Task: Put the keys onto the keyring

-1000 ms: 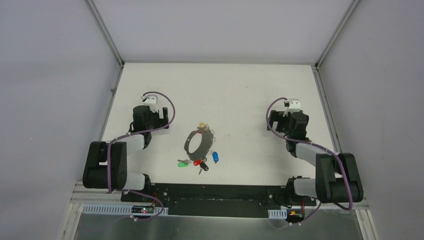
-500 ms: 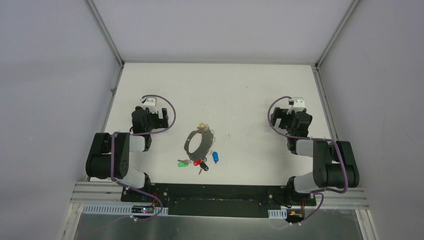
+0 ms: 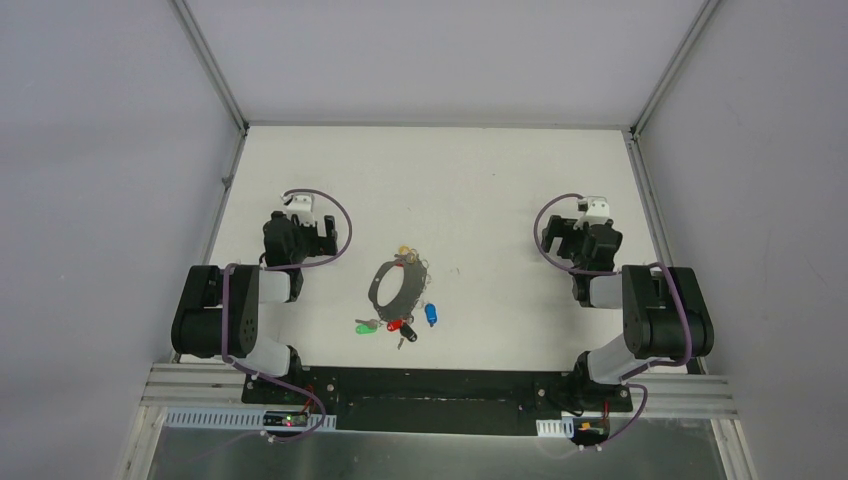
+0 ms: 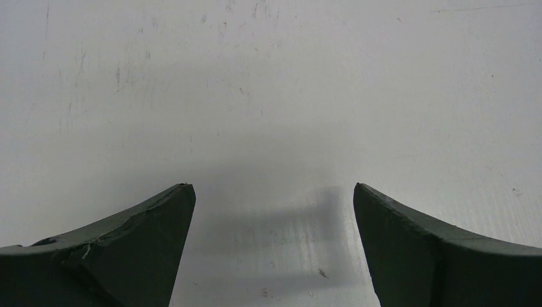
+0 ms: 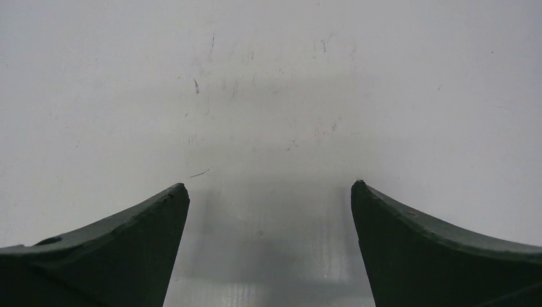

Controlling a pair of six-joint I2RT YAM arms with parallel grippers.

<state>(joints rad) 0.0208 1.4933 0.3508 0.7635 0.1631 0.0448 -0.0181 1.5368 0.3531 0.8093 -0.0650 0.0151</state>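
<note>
The left end effector (image 4: 273, 188) stands with its two dark fingers (image 4: 147, 230) spread wide apart and nothing between them. Right beneath and ahead of it, its wrist view shows only bare white worktop (image 4: 268, 96), lightly scuffed, with the fingers' soft shadow on it. The right end effector (image 5: 268, 185) is the same: its fingers (image 5: 409, 236) are wide apart, nothing is held, and only scratched white worktop lies in front.

In the top view both end effectors sit low over the worktop, one out to each side. The task's things lie between them, touching neither.

The keyring (image 3: 372, 288), a thin dark hoop, lies flat on the worktop. It is to the right of the left end effector and a little back toward the arm bases. It is nearer to that end effector than to the right one, which has it well off to its left.

At the hoop's far edge there is a small tangle of brass and silvery metal pieces (image 3: 405, 256). At this size it cannot be told whether they are threaded on the hoop.

The loose keys (image 3: 396, 324) lie just beside the hoop's near edge. The green-headed key (image 3: 366, 327) is on the left end effector's side. The red one is in the middle, touching a dark one (image 3: 408, 334). The blue-headed key (image 3: 431, 316) is toward the right end effector. All of them lie outside the hoop.
</note>
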